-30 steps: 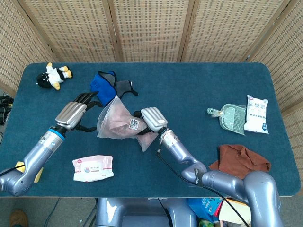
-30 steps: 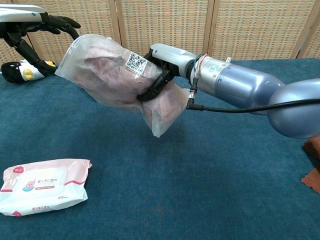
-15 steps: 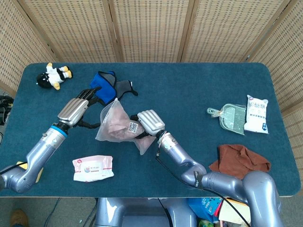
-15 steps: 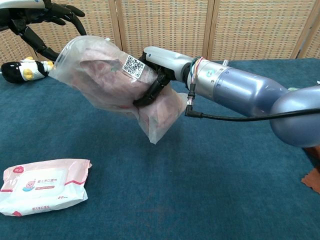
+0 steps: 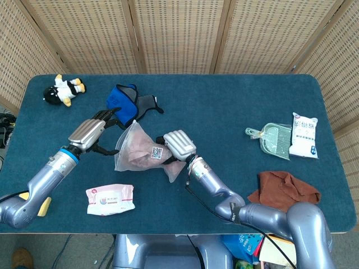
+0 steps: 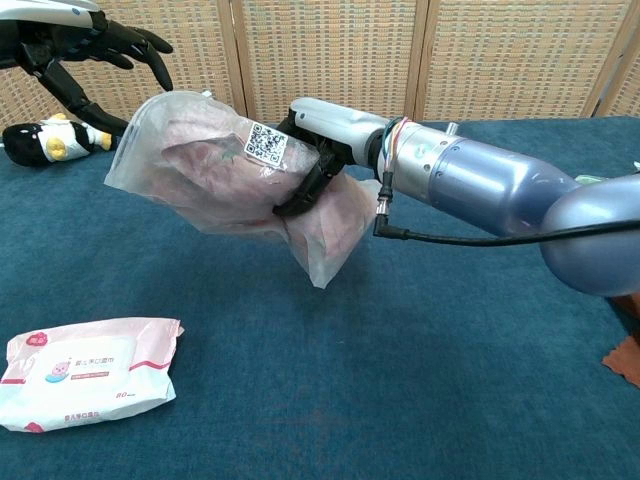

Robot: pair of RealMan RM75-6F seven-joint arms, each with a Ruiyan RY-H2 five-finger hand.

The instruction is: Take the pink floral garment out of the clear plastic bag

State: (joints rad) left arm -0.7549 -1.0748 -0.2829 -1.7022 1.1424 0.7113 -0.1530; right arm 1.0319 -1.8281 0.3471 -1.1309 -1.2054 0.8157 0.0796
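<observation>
Fingers spread and holding nothing, the left hand (image 5: 88,132) (image 6: 70,45) hovers by the upper left edge of the clear plastic bag (image 5: 145,152) (image 6: 225,185). Inside the bag sits the pink floral garment (image 6: 205,165), lifted off the blue surface (image 5: 224,112). The right hand (image 5: 177,145) (image 6: 318,150) grips the bag's middle.

Looks like a staged robot test room, not a home: a table (image 5: 235,101) covered in blue cloth, closed off behind by folding wicker screens (image 5: 179,33). Scattered on top, unrelated household props: penguin plush (image 5: 64,89), wet wipes pack (image 5: 110,199), small dustpan (image 5: 272,138), brown rag (image 5: 286,188). Cables and clutter below the table's near edge.
</observation>
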